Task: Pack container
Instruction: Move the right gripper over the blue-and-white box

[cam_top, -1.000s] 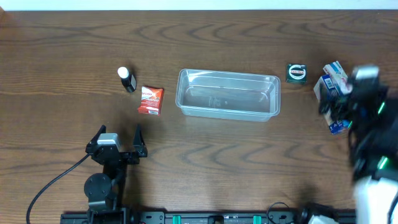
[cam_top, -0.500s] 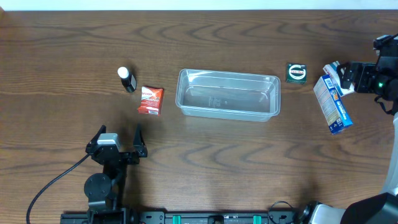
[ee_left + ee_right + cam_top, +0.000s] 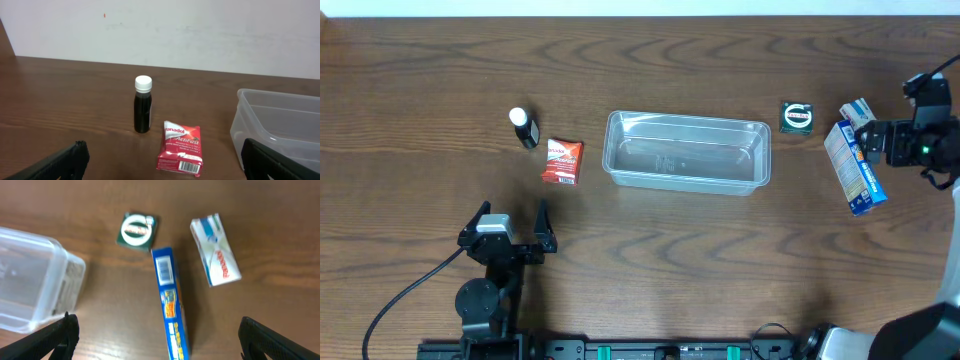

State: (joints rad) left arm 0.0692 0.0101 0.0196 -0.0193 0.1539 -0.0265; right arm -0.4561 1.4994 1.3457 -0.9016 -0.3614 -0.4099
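Observation:
The container [image 3: 685,152], a clear plastic tub, stands empty at the table's middle; it also shows in the left wrist view [image 3: 280,117] and the right wrist view [image 3: 30,275]. My left gripper [image 3: 510,228] is open and empty, near the front, short of a red packet [image 3: 561,161] [image 3: 180,150] and a black bottle with a white cap [image 3: 524,128] [image 3: 142,107]. My right gripper [image 3: 876,142] [image 3: 162,342] is open and empty, above a blue-and-white box [image 3: 853,168] [image 3: 170,300].
A green square packet [image 3: 797,117] [image 3: 136,230] lies right of the tub. A small white box [image 3: 861,112] [image 3: 216,250] lies beside the blue box. A cable runs from the left gripper toward the front.
My right arm has turned and come down slightly, still above the blue box. The left arm and all objects have not moved.

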